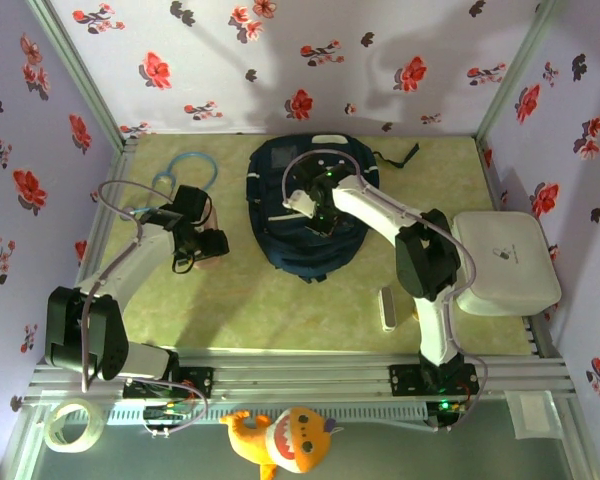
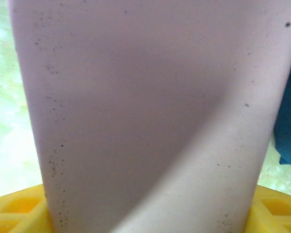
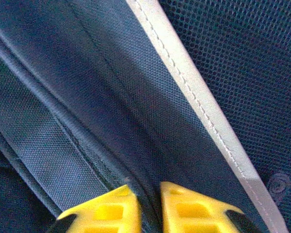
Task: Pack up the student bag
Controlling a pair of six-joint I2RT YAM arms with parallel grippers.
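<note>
The student bag point(image 1: 276, 245), a dark navy backpack with white stripe trim, lies flat in the middle of the table. My right gripper point(image 1: 318, 214) is pressed down on its top. In the right wrist view its yellow fingertips point(image 3: 106, 211) stand almost together, pinching a dark ridge of bag fabric point(image 3: 136, 107) beside a seam, with the white stripe point(image 3: 203, 111) running to the right. My left gripper point(image 1: 202, 240) hovers left of the bag, closed on a pale pink container point(image 2: 145, 116) that sits between the yellow fingers point(image 2: 14, 213).
A white rounded case point(image 1: 505, 262) sits at the right edge. A small white bar point(image 1: 387, 308) lies near the right arm's base. A blue loop point(image 1: 185, 170) lies at the back left. A tape roll point(image 1: 70, 425) and an orange plush toy point(image 1: 280, 440) lie in front of the rail.
</note>
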